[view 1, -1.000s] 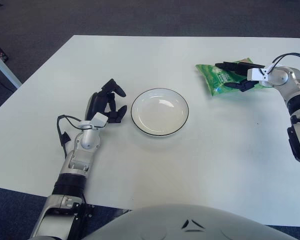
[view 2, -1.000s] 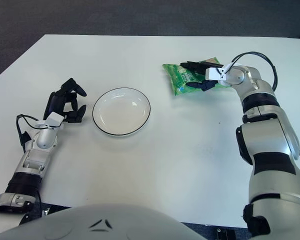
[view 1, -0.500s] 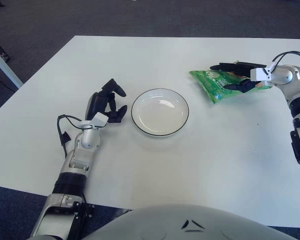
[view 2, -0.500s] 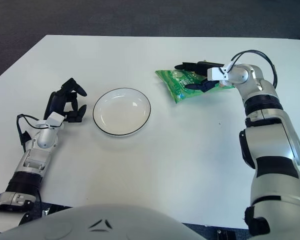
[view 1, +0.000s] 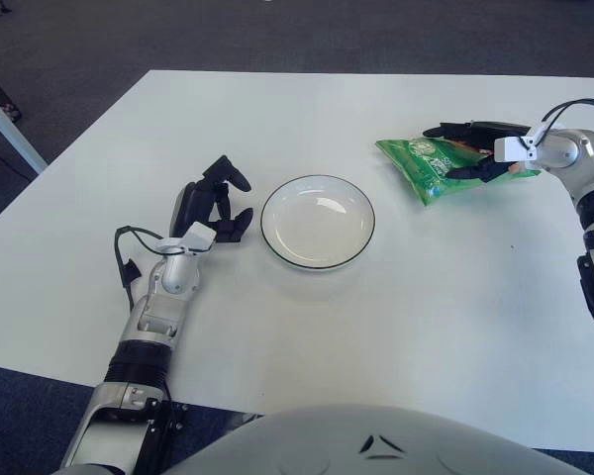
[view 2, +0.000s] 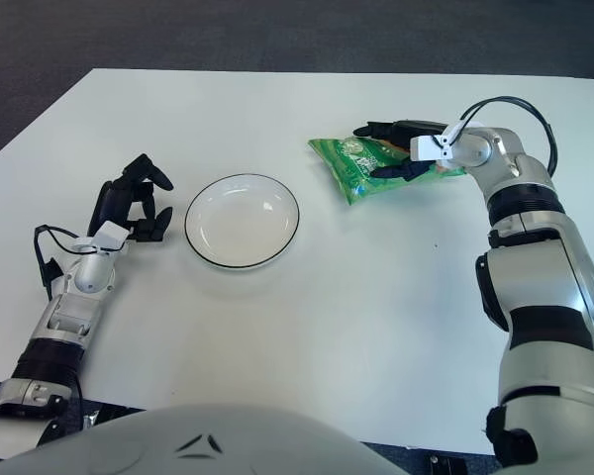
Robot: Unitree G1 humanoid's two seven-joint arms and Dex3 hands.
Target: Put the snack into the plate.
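The snack [view 1: 425, 166] is a green packet, lying on the table at the right with one corner toward the plate. My right hand [view 1: 472, 148] is open around it, one finger over the top and another under its right end. The white plate [view 1: 317, 221] with a dark rim sits empty in the middle of the table, left of the packet. My left hand [view 1: 214, 206] shows just left of the plate, its fingers curled and holding nothing.
The white table [view 1: 396, 327] stretches wide around the plate, with its near edge close to my body. Dark carpet lies beyond the far edge. A pale table leg [view 1: 8, 131] stands at the far left.
My right hand nudged the snack a little left on the table toward the plate. Over the last half second it barely moved. The left hand stayed still.
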